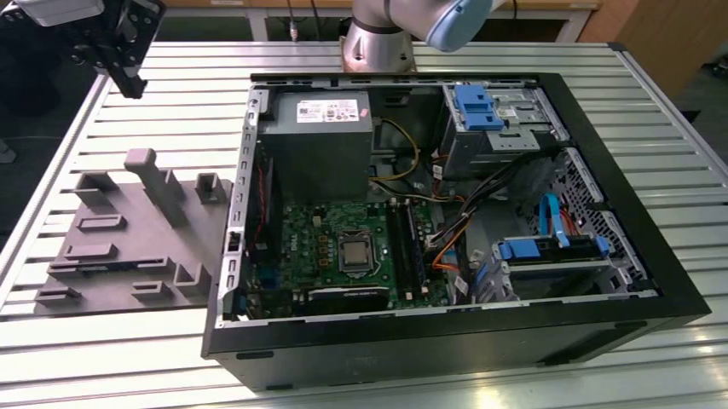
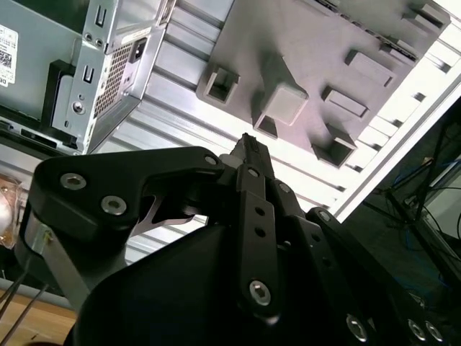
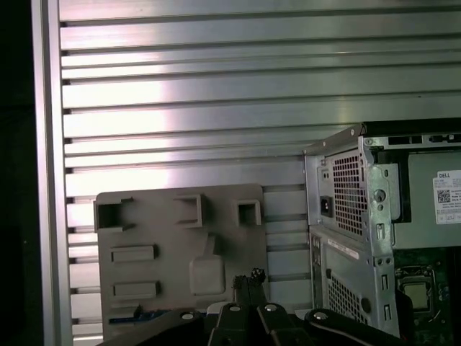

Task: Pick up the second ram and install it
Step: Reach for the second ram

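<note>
My gripper [image 1: 132, 85] hangs high over the back corner of the table on the exterior view's left, above and behind the grey fixture plate [image 1: 114, 247]. In both wrist views its black fingers [image 2: 248, 155] [image 3: 248, 281] stand pressed together, with nothing visible between them. The second ram is hidden or out of view. The open computer case [image 1: 455, 341] lies on its side with the green motherboard [image 1: 324, 247] exposed. The motherboard's long black memory slots [image 1: 407, 247] run beside the processor socket.
The grey fixture plate [image 3: 180, 245] carries several raised holders and a tall post [image 1: 153, 183]. The arm's base [image 1: 381, 43] stands behind the case. Inside the case are the power supply [image 1: 319, 145], blue drive brackets [image 1: 478, 106] and loose cables. The slatted metal table [image 1: 136, 341] ends close on the exterior view's left.
</note>
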You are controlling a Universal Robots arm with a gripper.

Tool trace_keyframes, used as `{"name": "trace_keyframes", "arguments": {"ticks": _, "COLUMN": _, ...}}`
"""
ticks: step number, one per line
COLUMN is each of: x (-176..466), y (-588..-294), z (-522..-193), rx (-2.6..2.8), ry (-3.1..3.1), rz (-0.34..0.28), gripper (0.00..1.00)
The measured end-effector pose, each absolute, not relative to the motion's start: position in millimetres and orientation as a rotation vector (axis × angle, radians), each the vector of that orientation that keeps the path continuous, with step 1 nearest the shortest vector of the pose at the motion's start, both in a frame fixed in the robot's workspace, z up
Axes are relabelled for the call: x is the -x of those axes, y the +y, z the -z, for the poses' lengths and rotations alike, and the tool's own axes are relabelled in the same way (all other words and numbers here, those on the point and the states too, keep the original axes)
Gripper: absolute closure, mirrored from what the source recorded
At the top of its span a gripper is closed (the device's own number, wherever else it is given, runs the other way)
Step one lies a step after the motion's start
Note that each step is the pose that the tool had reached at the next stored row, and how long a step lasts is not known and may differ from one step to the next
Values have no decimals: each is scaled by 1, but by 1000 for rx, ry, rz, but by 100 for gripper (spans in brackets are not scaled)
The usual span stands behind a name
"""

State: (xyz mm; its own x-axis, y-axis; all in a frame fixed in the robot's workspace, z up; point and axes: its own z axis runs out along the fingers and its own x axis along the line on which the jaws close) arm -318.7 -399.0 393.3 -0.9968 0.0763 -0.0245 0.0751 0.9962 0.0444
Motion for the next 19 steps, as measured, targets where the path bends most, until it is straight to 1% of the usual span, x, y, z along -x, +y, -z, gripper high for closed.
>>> {"name": "trace_keyframes", "arguments": {"ticks": 19, "x": 328, "y": -400, "z": -393, "rx": -118, "ry": 3112, "rz": -68, "gripper": 89}}
